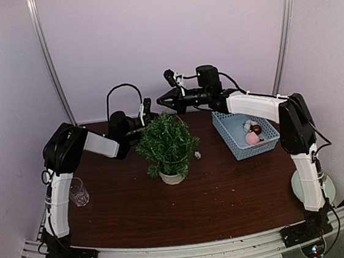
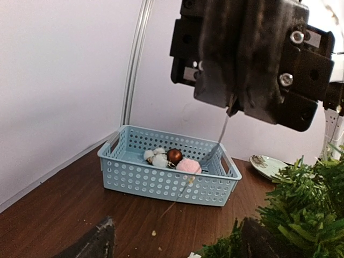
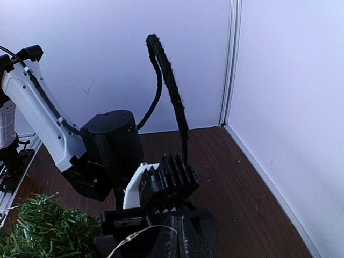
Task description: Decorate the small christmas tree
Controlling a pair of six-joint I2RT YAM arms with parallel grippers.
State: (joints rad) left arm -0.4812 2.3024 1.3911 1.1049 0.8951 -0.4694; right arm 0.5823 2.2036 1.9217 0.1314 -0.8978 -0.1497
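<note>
Blue basket [image 1: 255, 151], glass cup [image 1: 78, 192], perhaps plate [image 2: 269, 165]

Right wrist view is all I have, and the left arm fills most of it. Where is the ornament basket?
Observer: The light-blue basket sits to the right of the small christmas tree, apart from it.
Operator: What's in it?
Observer: A pink pom-pom, a brown bauble and a few white balls, all bunched together in the middle.
Operator: Is my right gripper holding anything?
Observer: Yes. In the left wrist view the right gripper is shut on a thin wire that hangs down below it.
</note>
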